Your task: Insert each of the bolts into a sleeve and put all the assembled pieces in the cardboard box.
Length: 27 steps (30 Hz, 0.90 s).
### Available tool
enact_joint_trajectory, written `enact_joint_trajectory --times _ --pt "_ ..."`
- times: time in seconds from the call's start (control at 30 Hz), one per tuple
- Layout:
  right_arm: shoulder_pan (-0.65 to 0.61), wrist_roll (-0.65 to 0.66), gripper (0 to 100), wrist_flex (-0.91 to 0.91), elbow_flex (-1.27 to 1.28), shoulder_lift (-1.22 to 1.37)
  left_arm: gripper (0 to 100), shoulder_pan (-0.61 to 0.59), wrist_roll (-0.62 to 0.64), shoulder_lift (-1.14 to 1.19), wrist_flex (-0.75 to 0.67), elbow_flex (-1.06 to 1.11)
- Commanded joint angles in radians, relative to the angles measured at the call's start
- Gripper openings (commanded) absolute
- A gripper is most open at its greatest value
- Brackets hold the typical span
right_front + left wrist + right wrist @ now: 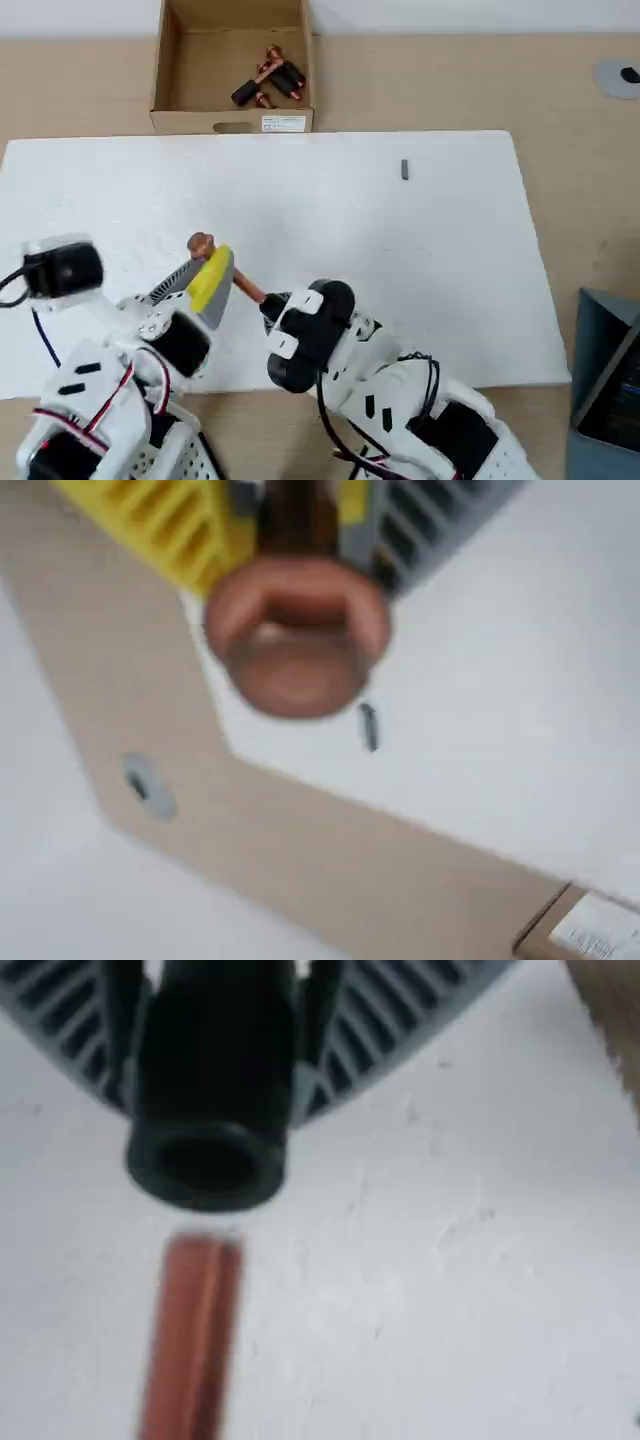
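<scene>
Left gripper point(205, 266) clamped on copper bolt point(248, 288) just behind head, over white mat point(420, 270). Right gripper point(215, 1000) pinched black sleeve point(208, 1110). Bolt tip hung just short of sleeve mouth. Both parts looked light, rigid and slick, so best gripped clear of mating ends.

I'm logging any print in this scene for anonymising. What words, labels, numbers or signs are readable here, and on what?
No text here can be read.
White label on the front wall of the cardboard box: it carries print, too small to read in the high view and blurred in the left wrist view.
Bolt and sleeve: no marking visible.
</scene>
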Motion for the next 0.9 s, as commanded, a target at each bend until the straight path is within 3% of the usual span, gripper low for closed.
enact_joint_trajectory --times 0.0,0.5,0.87 --pt "-0.012 0.008 0.9 -0.04 -0.004 -0.114 0 0.011 -0.011 -0.004 -0.025 0.008" --pt "-0.012 0.008 0.9 -0.037 -0.004 -0.111 0 0.13 -0.014 -0.004 -0.025 0.069" --pt "-0.012 0.008 0.9 -0.035 -0.002 -0.111 0 0.298 -0.23 -0.004 0.095 0.077"
